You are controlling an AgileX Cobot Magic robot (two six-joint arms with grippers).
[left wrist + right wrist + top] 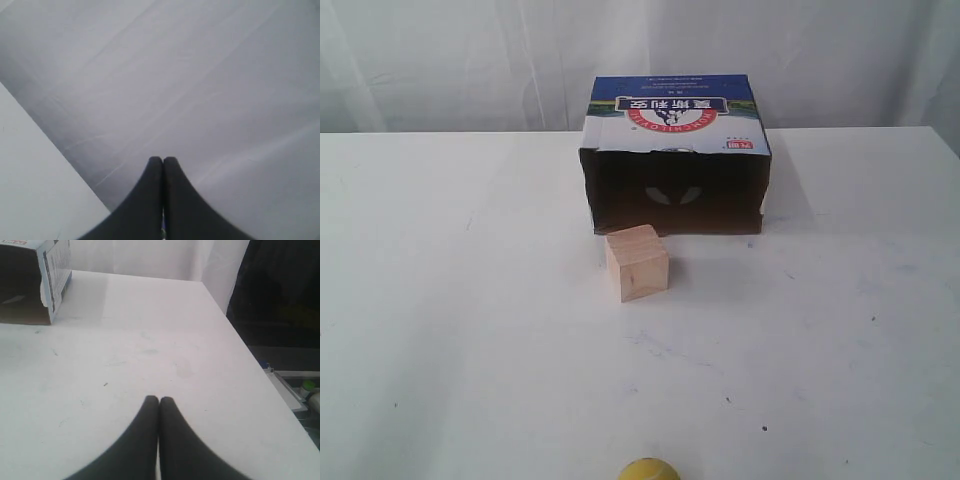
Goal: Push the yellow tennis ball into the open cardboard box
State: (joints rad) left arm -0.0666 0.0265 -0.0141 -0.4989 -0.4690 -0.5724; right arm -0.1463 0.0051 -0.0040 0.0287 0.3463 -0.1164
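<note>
The push had not begun: the yellow tennis ball (pixel 649 469) lay well apart from the open cardboard box (pixel 675 120), a wooden cube (pixel 637 262) between them, with the left gripper (pixel 163 161) and right gripper (pixel 159 400) both pinched closed, empty.

Flat white matte counter (pixel 440 330) fills most of ext. view, w/ faint scuffs & dark specks, mostly toward 4–5 o'clock. At 12 o'clock, behind its far edge, a white pleated fabric curtain (pixel 450 60) runs side to side in soft vertical folds. Light is even & diffuse; shadows weak. Right wrist view: past the counter's side edge lies a dark unlit room area (pixel 280 300), details unclear. Left wrist view: creased white cloth sheet (pixel 200 75) beside a counter edge.
</note>
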